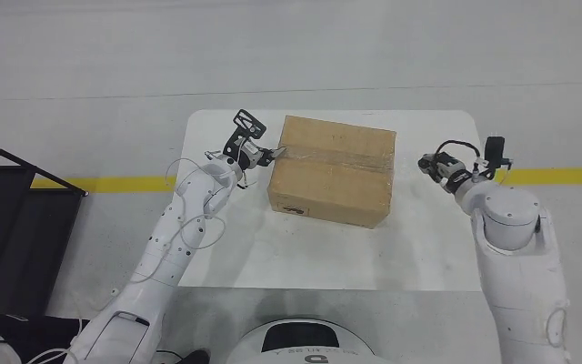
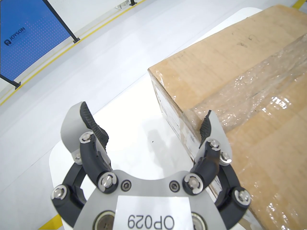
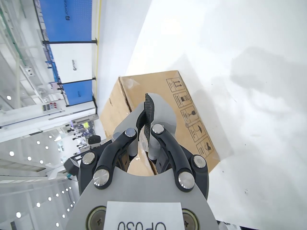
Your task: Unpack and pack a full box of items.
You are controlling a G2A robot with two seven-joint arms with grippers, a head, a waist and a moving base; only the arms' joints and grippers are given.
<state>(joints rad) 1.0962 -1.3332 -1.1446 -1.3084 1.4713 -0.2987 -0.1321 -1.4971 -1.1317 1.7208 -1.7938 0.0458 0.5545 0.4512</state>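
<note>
Two grippers flank one brown cardboard box from above. The box is shut, sealed along its top with clear tape, and lies near the middle of a white rectangular table with rounded corners. The left gripper is at the box's left end. The right gripper hangs over the table's right part, apart from the box. Pale grey floor surrounds the table. A yellow floor stripe runs left to right, and a black frame stands at the far left.

From the left wrist, the left gripper is spread wide and holds nothing. One finger hangs over bare table. The other is at the taped top edge of the box; whether it touches, I cannot tell. The clear tape is wrinkled and glossy. Beyond the table, blue and white perforated panels stand on black posts across the floor.

From the right wrist, the right gripper has its fingers pressed together with nothing between them. The box lies beyond it on the table, one side printed with handling symbols. More blue and white panels line the room.
</note>
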